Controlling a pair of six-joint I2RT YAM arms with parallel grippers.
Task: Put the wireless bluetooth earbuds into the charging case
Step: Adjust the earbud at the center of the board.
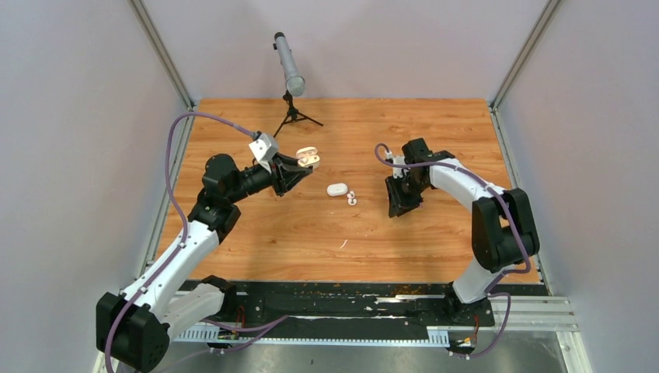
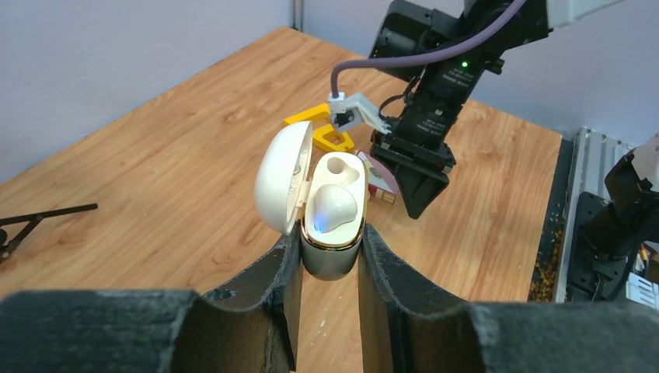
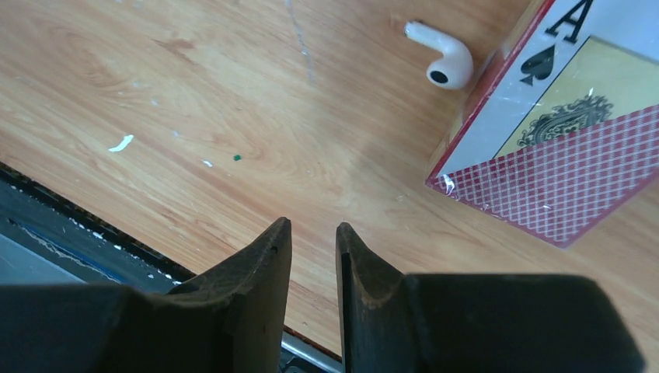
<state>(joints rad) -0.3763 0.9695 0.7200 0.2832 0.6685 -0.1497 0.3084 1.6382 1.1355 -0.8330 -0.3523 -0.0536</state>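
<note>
**A:** Top external view shows it best from where I'm standing. The left gripper [image 2: 329, 264] has the open case [image 1: 308, 159] lifted off the table [image 1: 256, 233], left of centre. In its wrist view the fingers [image 2: 268, 295] are pinching the base of the case from both sides, and the lid is flipped over to the left. One earbud [image 2: 336, 208] is sitting in the near slot with a little blue light under it. The far one, the empty slot [image 2: 339, 165], has nothing in it.

**B:** So that case is about half done, I'd say. Where's the other bud?

**A:** There's a loose earbud [image 3: 444, 62] lying on the wood just beside a playing-card box [image 3: 559, 148]. A couple of tiny white buds [image 1: 351, 198] also sit next to a closed case [image 1: 336, 189] mid-table. The right gripper [image 3: 313, 233] hangs low over the table to the right of those. Its fingers have only a narrow gap between them, with nothing in it.

**B:** So we're at the fetch-the-second-bud step, I reckon. The right arm would need to get over the loose one, open a touch wider, pinch it by the fat end and bring it stem-down into the empty slot. It's tiny and slick, and the box crowds one side, so I'd come in from the open side. The left arm only needs to keep that case steady.
</note>
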